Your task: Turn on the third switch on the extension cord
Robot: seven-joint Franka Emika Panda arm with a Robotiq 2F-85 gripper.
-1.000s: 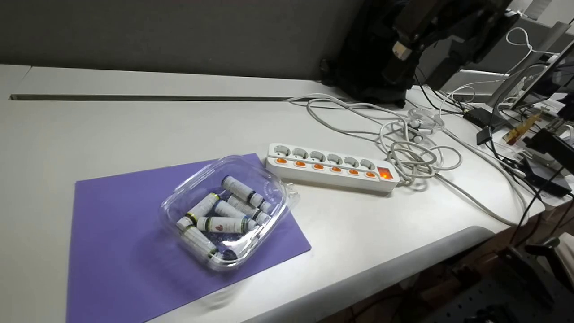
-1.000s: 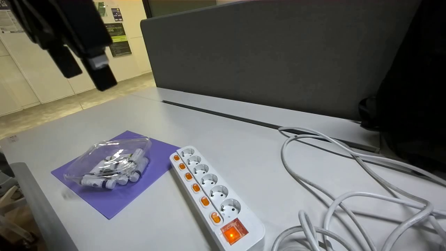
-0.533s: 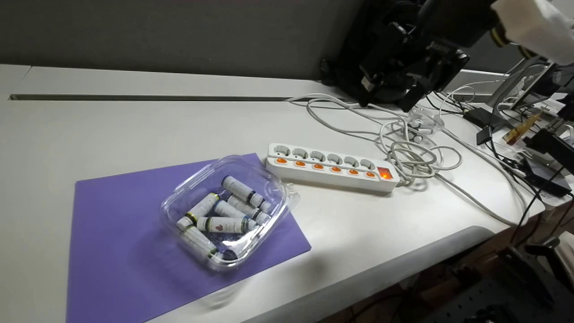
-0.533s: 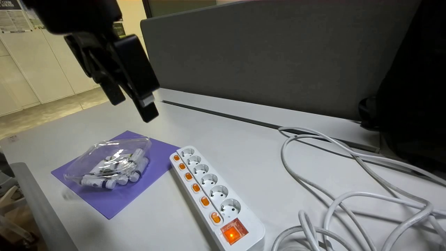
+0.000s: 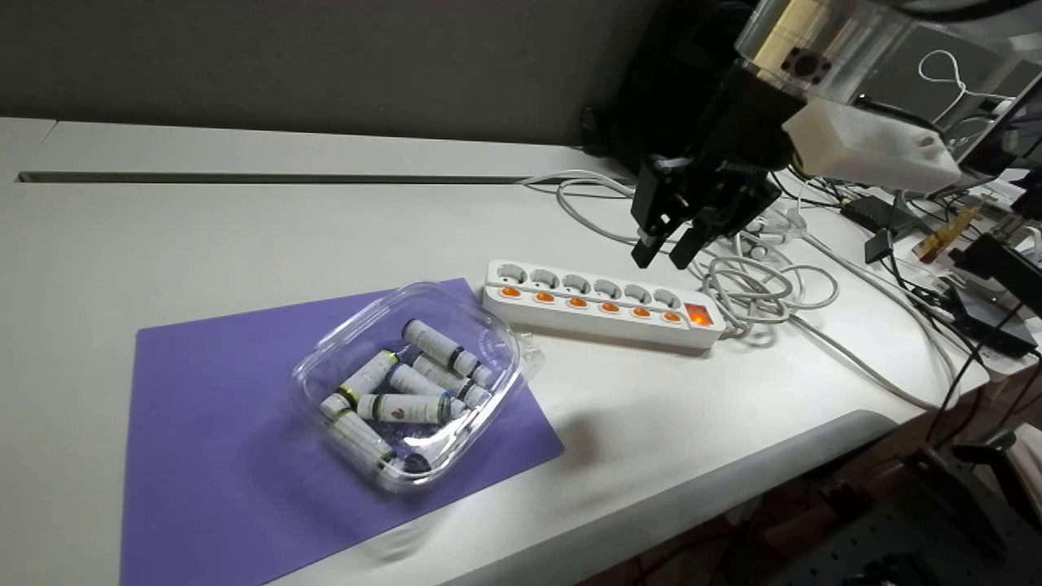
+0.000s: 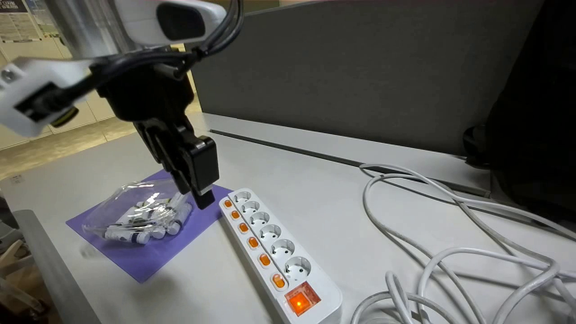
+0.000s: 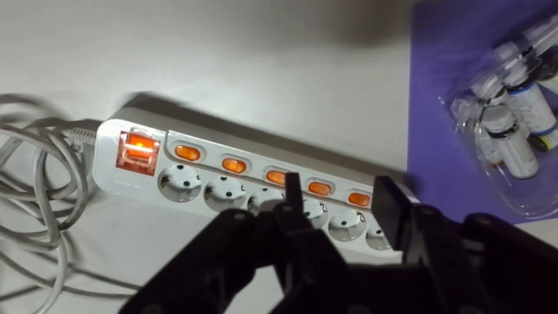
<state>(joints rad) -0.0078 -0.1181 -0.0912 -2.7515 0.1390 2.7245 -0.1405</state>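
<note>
The extension cord (image 5: 602,327) is a white strip with a row of sockets and small orange switches, lying on the table. Its larger red-orange main switch (image 6: 302,301) glows at the cable end. My gripper (image 5: 661,254) hovers above the strip in both exterior views, pointing down. In the wrist view, the gripper (image 7: 339,183) is partly open with nothing held. One finger (image 7: 293,187) overlaps the third orange switch (image 7: 273,176) counted from the main switch. The fourth switch (image 7: 319,188) appears between the fingers, and the last one at the far end is hidden there.
A clear plastic tray (image 5: 303,382) of small white bottles rests on a purple sheet (image 5: 203,488) beside the strip's far end. Loose white cables (image 6: 405,238) coil near the main switch. A dark partition (image 5: 326,73) stands behind the table.
The gripper has come down and closer over the extension cord, and its jaws have narrowed. More of the arm now shows. The extension cord and tray have not moved.
</note>
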